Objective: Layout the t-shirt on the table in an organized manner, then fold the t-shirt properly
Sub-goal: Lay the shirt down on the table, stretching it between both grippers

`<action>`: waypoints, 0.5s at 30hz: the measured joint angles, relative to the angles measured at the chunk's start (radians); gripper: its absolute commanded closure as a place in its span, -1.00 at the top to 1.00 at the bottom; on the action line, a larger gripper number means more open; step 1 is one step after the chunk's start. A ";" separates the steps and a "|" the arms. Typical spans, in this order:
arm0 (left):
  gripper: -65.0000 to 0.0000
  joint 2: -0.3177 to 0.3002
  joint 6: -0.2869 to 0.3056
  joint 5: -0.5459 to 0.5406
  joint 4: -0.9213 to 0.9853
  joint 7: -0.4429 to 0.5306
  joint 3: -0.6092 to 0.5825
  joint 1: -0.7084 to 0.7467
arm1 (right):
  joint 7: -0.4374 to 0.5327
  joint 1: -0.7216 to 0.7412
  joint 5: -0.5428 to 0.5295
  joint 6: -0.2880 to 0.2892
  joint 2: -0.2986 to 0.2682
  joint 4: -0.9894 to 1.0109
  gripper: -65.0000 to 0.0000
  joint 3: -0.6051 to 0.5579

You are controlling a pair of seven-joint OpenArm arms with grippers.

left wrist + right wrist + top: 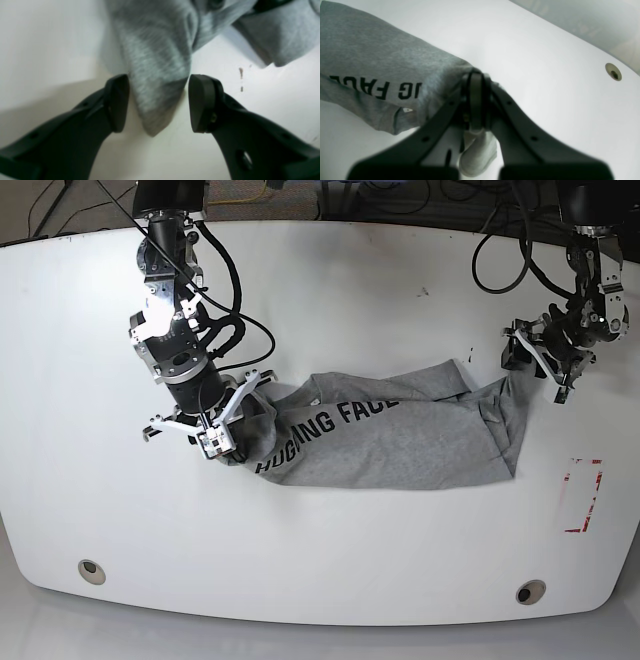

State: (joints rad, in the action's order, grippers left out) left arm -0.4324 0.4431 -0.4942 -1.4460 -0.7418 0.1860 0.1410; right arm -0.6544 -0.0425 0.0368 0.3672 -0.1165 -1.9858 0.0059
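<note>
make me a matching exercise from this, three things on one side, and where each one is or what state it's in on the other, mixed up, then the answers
Column one
1. left gripper
2. right gripper
3. lettering

Column two
A. black, on the grey t-shirt
B. jaws open on either side of a narrow piece of cloth
C. jaws closed on a bunched part of the cloth

Right pairs
1-B
2-C
3-A
</note>
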 measured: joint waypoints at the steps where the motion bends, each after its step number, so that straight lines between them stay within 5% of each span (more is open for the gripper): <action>1: 0.06 -0.002 0.000 0.002 0.000 0.004 -0.009 0.000 | 0.000 0.000 0.000 0.000 0.000 0.000 -1.00 0.000; 6: -0.04 -0.005 0.004 -0.007 0.022 0.029 -0.029 -0.006 | 0.000 0.000 0.000 0.000 0.000 0.000 -1.00 0.000; 15: -0.91 -0.015 0.002 -0.026 0.093 0.074 -0.023 -0.025 | 0.000 0.000 0.000 0.000 0.000 0.000 -1.00 0.001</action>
State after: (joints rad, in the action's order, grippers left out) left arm -0.4473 0.4450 -0.5205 -1.3533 -0.6678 0.1631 0.1162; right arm -0.6544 -0.0425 0.0368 0.3676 -0.1162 -1.9858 0.0067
